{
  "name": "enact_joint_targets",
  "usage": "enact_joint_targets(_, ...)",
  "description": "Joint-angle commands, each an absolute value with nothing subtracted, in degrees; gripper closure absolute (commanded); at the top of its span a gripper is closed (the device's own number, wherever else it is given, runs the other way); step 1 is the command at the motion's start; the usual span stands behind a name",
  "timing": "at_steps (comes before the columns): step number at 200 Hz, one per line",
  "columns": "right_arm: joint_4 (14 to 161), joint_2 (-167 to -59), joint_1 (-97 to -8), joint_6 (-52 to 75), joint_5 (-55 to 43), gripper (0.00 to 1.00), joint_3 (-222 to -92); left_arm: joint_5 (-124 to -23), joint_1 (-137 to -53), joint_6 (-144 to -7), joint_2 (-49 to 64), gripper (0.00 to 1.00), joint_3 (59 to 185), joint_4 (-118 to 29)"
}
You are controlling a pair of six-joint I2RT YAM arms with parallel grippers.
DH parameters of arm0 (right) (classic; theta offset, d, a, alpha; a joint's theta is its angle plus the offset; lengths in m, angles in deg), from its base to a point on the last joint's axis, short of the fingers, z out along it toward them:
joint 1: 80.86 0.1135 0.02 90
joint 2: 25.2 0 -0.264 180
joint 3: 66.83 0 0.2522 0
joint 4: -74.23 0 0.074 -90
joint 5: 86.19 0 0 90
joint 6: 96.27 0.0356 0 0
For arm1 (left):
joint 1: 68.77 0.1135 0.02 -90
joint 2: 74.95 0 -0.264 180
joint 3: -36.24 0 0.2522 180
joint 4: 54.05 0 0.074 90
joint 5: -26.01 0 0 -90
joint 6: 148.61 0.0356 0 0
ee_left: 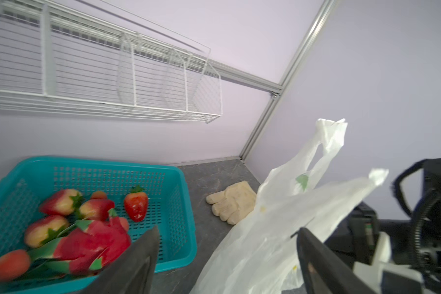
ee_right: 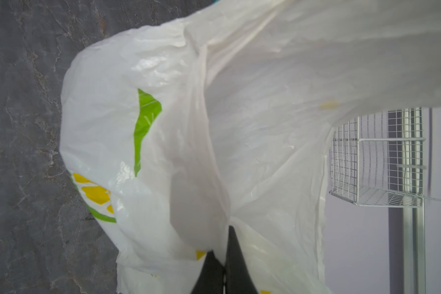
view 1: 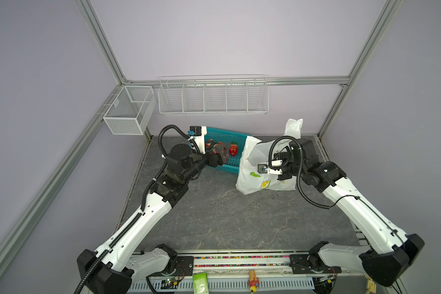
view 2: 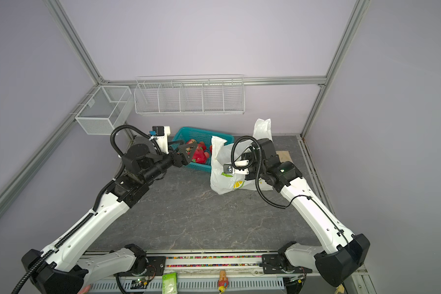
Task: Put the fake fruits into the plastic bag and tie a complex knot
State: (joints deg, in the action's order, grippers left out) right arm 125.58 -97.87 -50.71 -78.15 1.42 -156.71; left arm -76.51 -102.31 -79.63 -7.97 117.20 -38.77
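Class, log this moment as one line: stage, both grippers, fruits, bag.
stage: fruit pick | left gripper: open, empty, over teal basket | right gripper: shut on plastic bag | fake fruits: in basket

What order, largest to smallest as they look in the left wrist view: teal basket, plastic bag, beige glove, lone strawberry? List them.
1-2. teal basket and plastic bag: alike, both cut off, unranked.
3. beige glove.
4. lone strawberry.

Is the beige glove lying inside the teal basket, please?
No, the beige glove lies on the grey tabletop outside the teal basket, beside the plastic bag.
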Motion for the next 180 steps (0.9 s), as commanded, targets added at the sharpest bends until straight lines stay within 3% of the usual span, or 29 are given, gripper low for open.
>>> enact_joint_targets(1,123.4,-98.4,-50.4,-79.2,-2.5,0.94,-155.2,-85.1,-103.2,-79.7,-4.0,0.14,122.2,-39.6)
enact_joint_targets(34,123.2,-98.1,-50.4,-79.4,-2.8,0.94,-155.1,-90.7,-105.5,-76.4,0.0,0.14,127.8,-38.5)
enact_joint_targets(66,123.0,-96.9,-51.0,-79.5,-3.7,0.94,-154.9,-93.7,-107.5,-71.9,-2.8,0.13,126.2,-39.6)
enact_joint_targets(108,123.5,-96.0,-51.3,-79.3,-5.2,0.94,-155.4,-87.4,-107.4,-60.9,-8.7,0.13,125.3,-33.2)
enact_joint_targets(135,123.8,-96.3,-51.2,-79.3,-4.8,0.94,-155.6,-98.3,-107.5,-52.3,-10.5,0.11,125.1,-31.5)
enact_joint_targets(180,124.9,-96.4,-51.3,-79.2,-4.5,0.94,-156.2,-104.1,-107.5,-41.7,-2.4,0.11,135.1,-15.1)
